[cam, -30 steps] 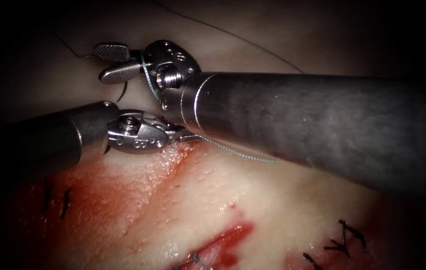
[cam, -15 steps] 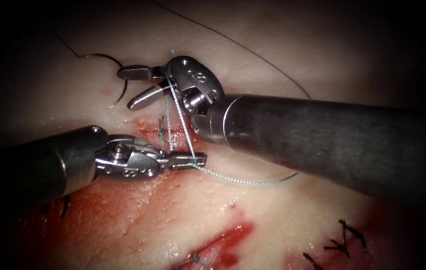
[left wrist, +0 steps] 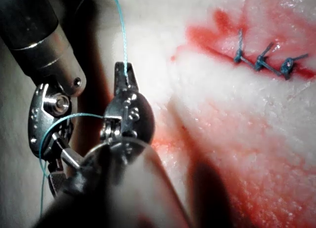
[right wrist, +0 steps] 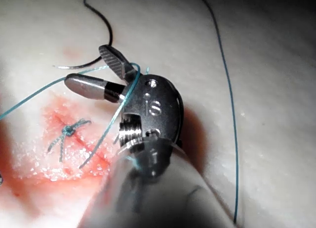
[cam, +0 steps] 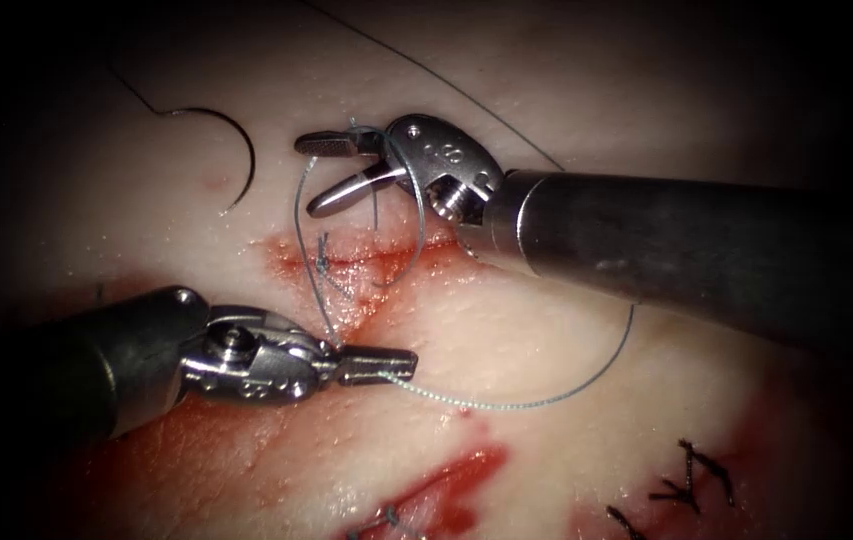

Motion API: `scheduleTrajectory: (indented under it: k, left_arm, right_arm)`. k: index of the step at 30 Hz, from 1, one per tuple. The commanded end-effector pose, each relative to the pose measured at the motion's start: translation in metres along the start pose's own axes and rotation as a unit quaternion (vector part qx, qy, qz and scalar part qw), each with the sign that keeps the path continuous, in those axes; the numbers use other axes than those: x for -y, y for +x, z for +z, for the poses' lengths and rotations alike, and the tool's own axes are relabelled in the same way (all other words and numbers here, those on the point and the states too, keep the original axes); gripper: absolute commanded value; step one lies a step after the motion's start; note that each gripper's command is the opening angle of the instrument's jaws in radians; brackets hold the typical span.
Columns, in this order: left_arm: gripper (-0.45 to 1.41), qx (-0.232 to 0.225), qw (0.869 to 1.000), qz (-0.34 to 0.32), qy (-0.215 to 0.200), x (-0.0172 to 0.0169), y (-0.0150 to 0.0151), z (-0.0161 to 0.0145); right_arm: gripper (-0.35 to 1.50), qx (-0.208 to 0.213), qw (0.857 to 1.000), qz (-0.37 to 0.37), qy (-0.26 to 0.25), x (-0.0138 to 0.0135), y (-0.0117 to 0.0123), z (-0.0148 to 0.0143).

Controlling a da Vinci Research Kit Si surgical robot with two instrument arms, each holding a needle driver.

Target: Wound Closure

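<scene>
Thread (cam: 506, 404) is clamped in the left gripper (cam: 386, 364), whose jaws are together on it just below the cut (cam: 366, 262), and from there it rises past a tied stitch (cam: 323, 256) to loop around the right gripper (cam: 341, 170), whose jaws stand apart holding nothing. Free of both tools, the curved needle (cam: 236, 160) lies on the tissue (cam: 566, 330) to the upper left, nearer the right gripper.

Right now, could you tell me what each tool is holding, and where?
The left tool grips the thread at its jaw tips. The right tool is open, thread looped around it. The needle lies free on the tissue.
</scene>
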Motion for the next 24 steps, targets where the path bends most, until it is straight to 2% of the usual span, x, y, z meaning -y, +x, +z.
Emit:
scheduleTrajectory:
  k: [1,3,5,7,13,17,20,24]
  left_arm:
    - [-0.45,0.027,1.0,0.01,0.008,0.0009,-0.0006,0.0004]
    - [-0.45,0.077,0.997,0.005,0.014,0.0011,-0.0008,0.0001]
    - [-0.45,0.085,0.996,0.001,0.014,0.0009,-0.0007,-0.0001]
    - [-0.45,0.079,0.997,-0.002,0.013,0.0007,-0.0006,-0.0002]
    - [-0.45,0.006,1.0,-0.003,0.001,0.0005,0.0012,0.0014]
    - [-0.45,-0.004,1.0,-0.012,0.001,0.0005,0.0006,0.0018]
    - [-0.45,-0.01,1.0,-0.027,0.0,0.0001,-0.0008,0.002]
    - [-0.45,-0.013,0.999,-0.039,-0.005,-0.0014,-0.0021,0.004]
  right_arm:
    - [1.48,-0.001,1.0,-0.001,0.01,-0.0003,-0.0002,0.0007]
    - [1.48,-0.002,1.0,-0.001,0.012,-0.0001,-0.0002,0.0005]
    - [1.48,-0.003,1.0,-0.001,0.013,0.0,-0.0002,0.0003]
    - [1.48,-0.003,1.0,-0.001,0.014,0.0001,-0.0002,0.0001]
    - [1.45,-0.003,1.0,-0.001,0.008,-0.0004,-0.0003,-0.0001]
    - [1.45,-0.004,1.0,0.008,0.012,-0.0002,-0.0001,-0.0001]
    - [1.45,-0.017,0.999,0.029,0.019,-0.0001,0.0002,-0.0003]
    - [1.48,-0.062,0.995,0.074,0.02,-0.0005,0.0012,-0.0003]
